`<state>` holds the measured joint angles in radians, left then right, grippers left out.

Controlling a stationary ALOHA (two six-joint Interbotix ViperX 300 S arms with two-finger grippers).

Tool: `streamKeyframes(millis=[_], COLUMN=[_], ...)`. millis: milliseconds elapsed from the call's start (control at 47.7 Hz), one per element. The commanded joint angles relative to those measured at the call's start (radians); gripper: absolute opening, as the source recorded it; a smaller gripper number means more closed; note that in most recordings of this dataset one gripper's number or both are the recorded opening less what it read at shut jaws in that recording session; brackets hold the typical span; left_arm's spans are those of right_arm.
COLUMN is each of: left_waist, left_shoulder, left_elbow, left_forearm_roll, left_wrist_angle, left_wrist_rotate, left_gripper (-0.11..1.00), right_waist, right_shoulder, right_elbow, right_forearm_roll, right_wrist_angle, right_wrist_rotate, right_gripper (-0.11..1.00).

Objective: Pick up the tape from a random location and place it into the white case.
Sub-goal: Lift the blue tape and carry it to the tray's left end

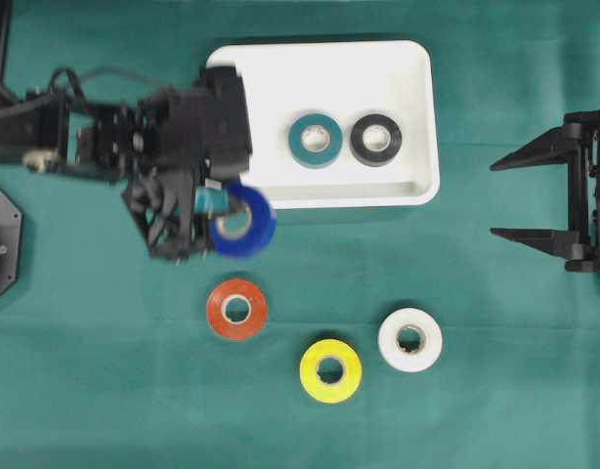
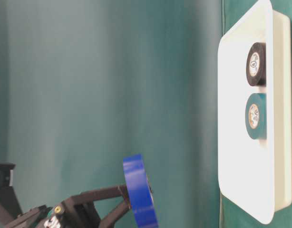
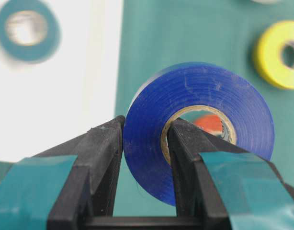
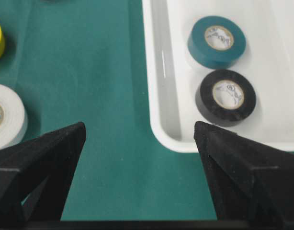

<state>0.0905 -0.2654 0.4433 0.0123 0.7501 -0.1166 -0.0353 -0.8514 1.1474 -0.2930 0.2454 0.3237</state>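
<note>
Overhead view has the left gripper point(image 1: 220, 200) carrying the blue tape roll point(image 1: 243, 221) just off the near-left corner of the white case point(image 1: 417, 117), lifted clear of the green surface point(image 1: 495, 391). From the left wrist view its fingers point(image 3: 101, 158) are clenched on the roll's wall, one outside and one through the core, so the roll hangs edge-on from a fairly narrow bite.

To do this carry well, I'd say bring the roll over the rim with height to spare, since the raised lip of the white case sits right in its path. Aim for the bare floor on the left half of the case; the teal roll point(image 1: 315, 140) and the black roll point(image 1: 376, 139) already lie toward its middle and right, side by side. Lower before letting go, so the roll tips flat rather than rolling on edge.

Well to the right of the case, the right gripper point(image 1: 539, 200) hovers with its fingers spread wide, holding nothing. Red point(image 1: 236, 309), yellow point(image 1: 330, 370) and white point(image 1: 409, 339) rolls lie on the surface below the case
</note>
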Motion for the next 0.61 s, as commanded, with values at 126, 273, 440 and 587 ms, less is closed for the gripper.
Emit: streamKeyframes(millis=[126, 273, 440, 587], left_waist=[0.109, 0.160, 0.206, 0.221], left_shoulder=[-0.011, -0.011, -0.009, -0.009], left_elbow=[-0.014, -0.014, -0.012, -0.011], left_forearm_roll=[0.002, 0.002, 0.002, 0.002], left_wrist_angle=[-0.006, -0.009, -0.009, -0.020], left_wrist_rotate=[0.000, 0.002, 0.002, 0.002], left_gripper=[0.23, 0.23, 0.23, 0.23], right_waist=[-0.002, -0.002, -0.002, -0.002], right_shoulder=[0.005, 0.003, 0.005, 0.005], right_elbow=[-0.028, -0.028, -0.028, -0.028], right_forearm_roll=[-0.003, -0.003, -0.003, -0.002], right_wrist_angle=[0.002, 0.002, -0.002, 0.002], right_wrist_rotate=[0.002, 0.002, 0.005, 0.009], right_gripper=[0.89, 0.89, 0.89, 0.89])
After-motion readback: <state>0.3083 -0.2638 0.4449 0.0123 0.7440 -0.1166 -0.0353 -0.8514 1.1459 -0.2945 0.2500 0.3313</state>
